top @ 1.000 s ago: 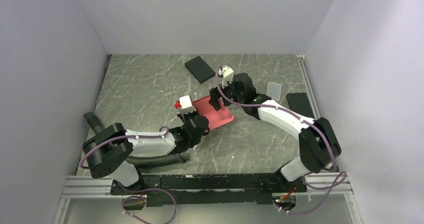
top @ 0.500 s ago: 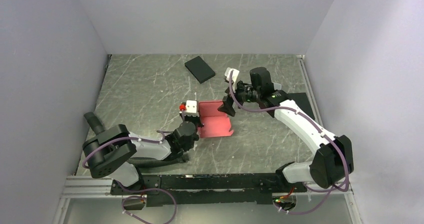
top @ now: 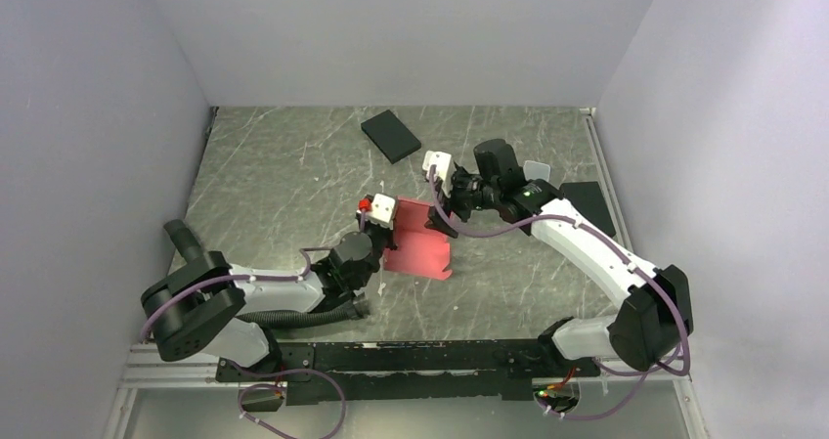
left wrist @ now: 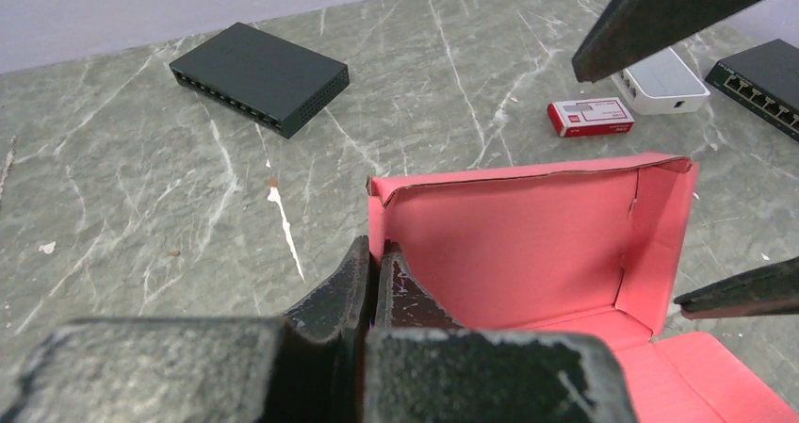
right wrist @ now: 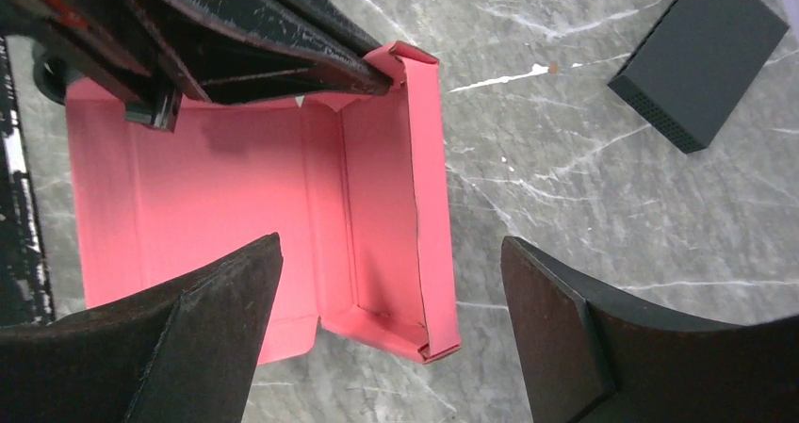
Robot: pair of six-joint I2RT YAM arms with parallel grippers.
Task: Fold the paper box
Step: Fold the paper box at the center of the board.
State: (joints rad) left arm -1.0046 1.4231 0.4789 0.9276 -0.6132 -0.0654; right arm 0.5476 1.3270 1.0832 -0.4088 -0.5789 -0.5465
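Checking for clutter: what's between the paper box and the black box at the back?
Only bare table, as the left wrist view shows, between the paper box and the black box.

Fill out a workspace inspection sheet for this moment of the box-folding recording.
Surface: grey marbled table, with pale streaks.
Job's things: paper box, pinkish-red, partly folded, one long wall and an end flap raised.
Clutter: black flat box at the far side; black device and white device at the right; red-and-white carton.
Claws: left claw shut on one end of the raised wall; right claw open, astride the wall's other end, no contact seen.
Cables: purple cable along each arm; black corrugated hose by the left base.
Surroundings: plain pale walls on three sides; metal rail at the near edge.
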